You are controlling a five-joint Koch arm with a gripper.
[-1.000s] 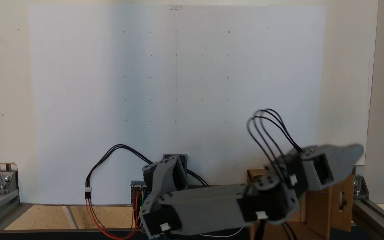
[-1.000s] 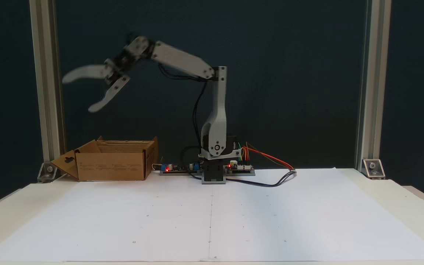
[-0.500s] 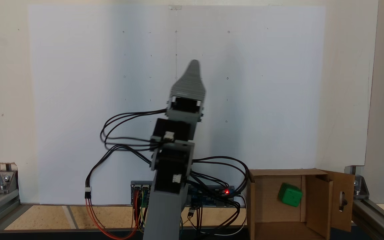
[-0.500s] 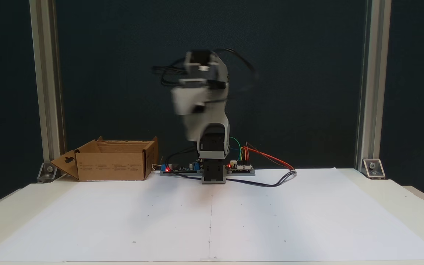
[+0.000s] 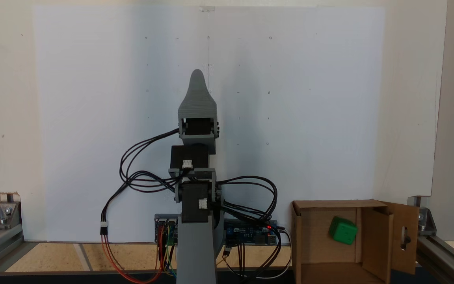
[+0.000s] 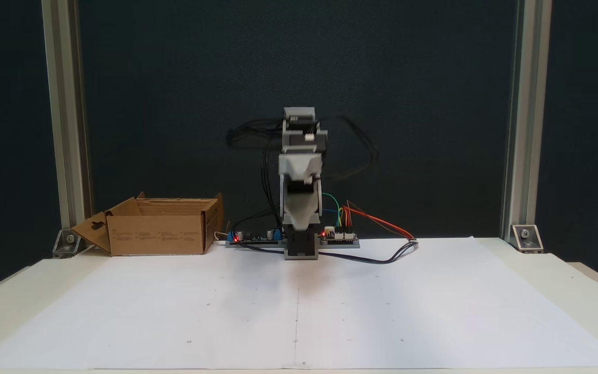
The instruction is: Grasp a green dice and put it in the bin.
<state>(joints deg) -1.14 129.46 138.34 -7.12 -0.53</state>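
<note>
The green dice [image 5: 343, 230] lies inside the bin [image 5: 331, 204], a brown cardboard box with open flaps, at the lower right of a fixed view. From the front, the bin [image 6: 156, 234] stands at the left against the dark backdrop, and its walls hide the dice. My gripper [image 5: 197, 75] is well away from the bin, over the middle of the white sheet, with one grey jaw covering the other. In another fixed view the gripper [image 6: 299, 179] points toward the camera, blurred, with nothing seen in it.
Circuit boards [image 6: 338, 236] with lit red LEDs and loose cables [image 5: 110, 252] lie around the arm's base. Aluminium frame posts [image 6: 65, 119] stand at both back corners. A large white paper sheet [image 6: 299, 311] with small pencil marks covers the table.
The arm has swung from above the bin back to the table's centre line and lowered slightly. One second ago the gripper was open over the bin; the dice has lain in the bin since half a second ago.
</note>
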